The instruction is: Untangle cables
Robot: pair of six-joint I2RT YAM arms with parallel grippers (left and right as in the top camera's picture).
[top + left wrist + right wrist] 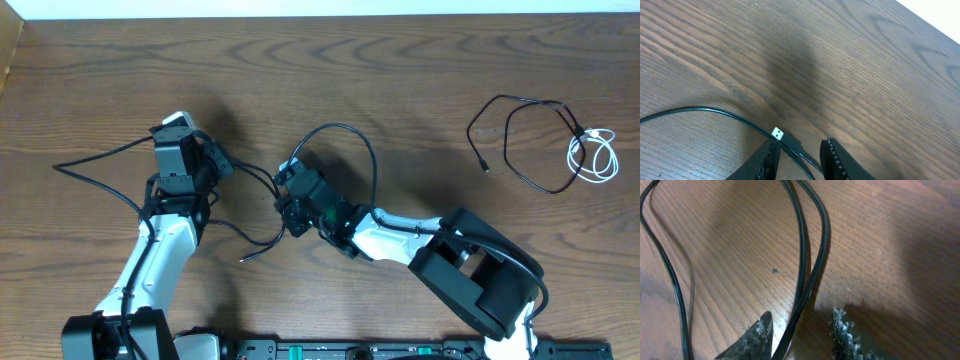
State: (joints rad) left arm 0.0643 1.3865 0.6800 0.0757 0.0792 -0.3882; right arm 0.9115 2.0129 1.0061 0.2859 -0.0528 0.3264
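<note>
A long black cable (372, 160) lies across the middle of the table. It runs from my left gripper to my right gripper, into a loop and out to a loose end (242, 258). My left gripper (222, 165) (800, 144) is open. The cable's USB plug (778, 133) and cord lie loose between its fingers. My right gripper (284, 178) (802, 314) is low over the table, and its jaws stand apart around one strand of two parallel black strands (801, 240). A second black cable (515, 150) and a short white cable (595, 158) lie coiled at the far right.
The wooden table's left edge (8, 60) shows at the upper left. The arms' bases and a black rail (350, 350) sit along the front edge. Another stretch of black cable (667, 270) curves past the right gripper on its left.
</note>
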